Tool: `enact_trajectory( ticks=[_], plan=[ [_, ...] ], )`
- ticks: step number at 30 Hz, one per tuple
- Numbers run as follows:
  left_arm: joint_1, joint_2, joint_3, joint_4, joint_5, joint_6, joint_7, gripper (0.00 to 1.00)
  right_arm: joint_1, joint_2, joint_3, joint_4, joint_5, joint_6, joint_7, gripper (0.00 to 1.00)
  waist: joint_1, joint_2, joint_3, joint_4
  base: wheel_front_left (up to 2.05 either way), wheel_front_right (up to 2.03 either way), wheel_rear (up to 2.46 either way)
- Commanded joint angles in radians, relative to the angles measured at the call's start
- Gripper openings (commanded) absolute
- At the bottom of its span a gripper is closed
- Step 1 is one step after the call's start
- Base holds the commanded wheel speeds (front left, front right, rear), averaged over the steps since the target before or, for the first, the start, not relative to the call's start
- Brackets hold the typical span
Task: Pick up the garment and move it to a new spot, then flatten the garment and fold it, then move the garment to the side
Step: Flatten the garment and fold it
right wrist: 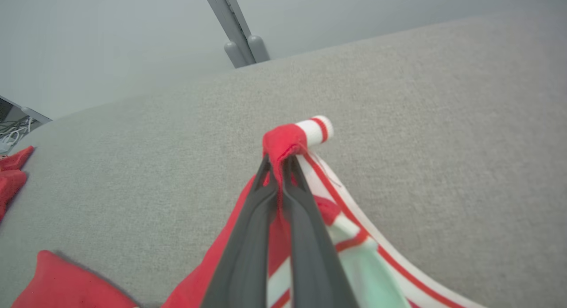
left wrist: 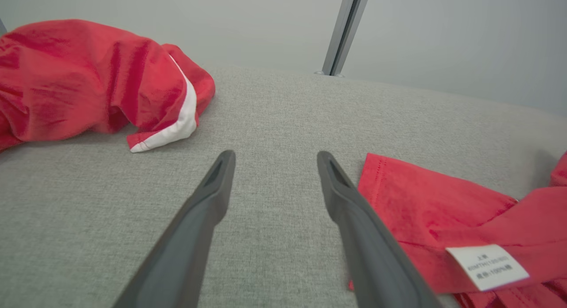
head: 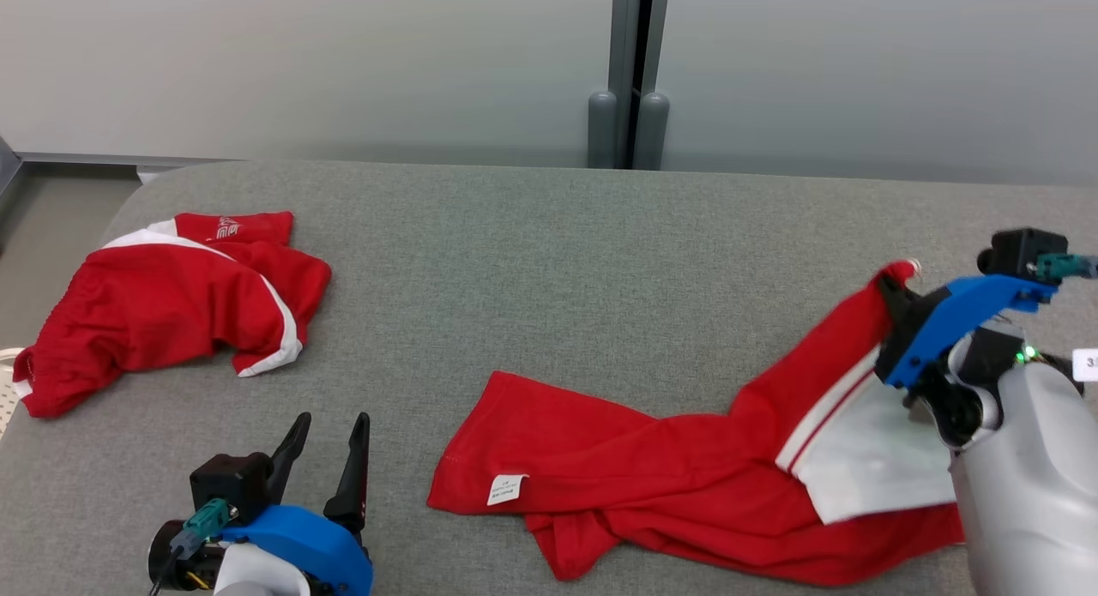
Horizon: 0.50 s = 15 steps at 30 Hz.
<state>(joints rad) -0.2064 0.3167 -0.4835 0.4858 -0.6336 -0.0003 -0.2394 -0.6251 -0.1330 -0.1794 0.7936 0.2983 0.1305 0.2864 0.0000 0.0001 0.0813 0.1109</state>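
Note:
The garment (head: 678, 476), a red shirt with white, red-striped trim and a white care label, lies rumpled across the grey table's right half. My right gripper (head: 892, 300) is shut on its upper right end, and that end is pulled up off the cloth surface. In the right wrist view the fingers (right wrist: 261, 201) pinch a red fold of the garment (right wrist: 283, 144) beside a rolled white cuff. My left gripper (head: 330, 442) stands open at the front left, apart from the garment's left hem. The left wrist view has its fingers (left wrist: 208, 201) spread over bare cloth, the garment (left wrist: 443, 210) at their right.
A second red garment with white stripes (head: 163, 304) lies crumpled at the table's far left, and its near corner (left wrist: 88, 82) reaches into the left wrist view. The grey table (head: 549, 261) ends at a pale wall with a grey post (head: 630, 73) behind it.

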Motion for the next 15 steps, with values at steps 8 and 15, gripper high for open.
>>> enact_trajectory(
  ticks=[8,15],
  plan=[
    [-0.016,-0.007,-0.002,0.02,-0.006,-0.006,-0.008,1.0,-0.147,0.027,0.19,-0.044,0.116,0.0,-0.155,0.0,0.0,-0.0001,-0.001,0.021,0.0,0.0,0.0],
    [-0.004,-0.012,0.003,0.035,-0.008,0.0,-0.013,1.0,-0.185,-0.028,0.334,-0.107,0.221,0.0,-0.285,0.0,0.0,-0.0001,-0.007,0.009,0.0,0.0,0.0]
  ],
)
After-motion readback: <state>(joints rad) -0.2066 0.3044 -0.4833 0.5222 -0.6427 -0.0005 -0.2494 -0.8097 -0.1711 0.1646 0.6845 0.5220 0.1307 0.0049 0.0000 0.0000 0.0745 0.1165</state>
